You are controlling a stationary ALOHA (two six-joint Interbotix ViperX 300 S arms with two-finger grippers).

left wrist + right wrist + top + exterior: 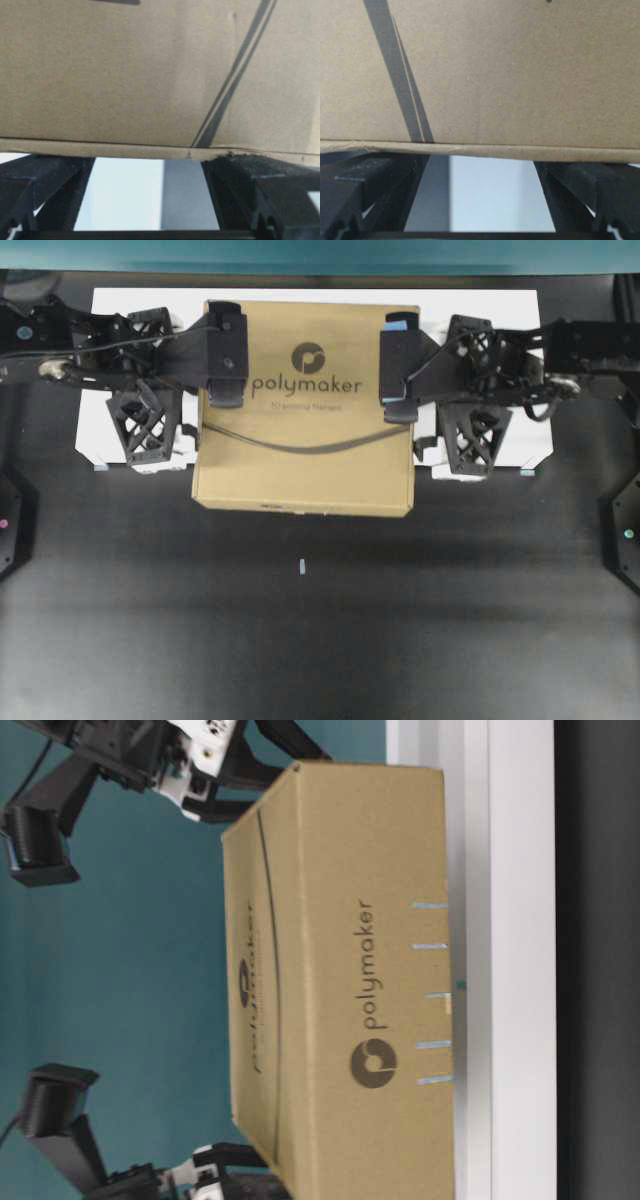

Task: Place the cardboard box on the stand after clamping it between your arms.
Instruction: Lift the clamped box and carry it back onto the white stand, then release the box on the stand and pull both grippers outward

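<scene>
The brown cardboard box (305, 455) printed "polymaker" is held up between my arms above the white stand (480, 310), and its front part reaches past the stand's front edge. My left gripper (215, 358) is at the box's left edge and my right gripper (400, 365), with a blue-edged pad, at its right edge. Both are open. In the left wrist view the box (125, 75) fills the top, with the stand (125, 195) showing between my spread fingers (45, 185). The right wrist view mirrors this: box (520, 75), stand (490, 195). In the table-level view the box (340, 970) is held clear of the stand (510, 920).
A dark table (300, 640) stretches in front of the stand, with a small pale mark (301, 565) on it. A teal wall (300, 255) runs along the back. Black arm bases (625, 530) sit at both side edges.
</scene>
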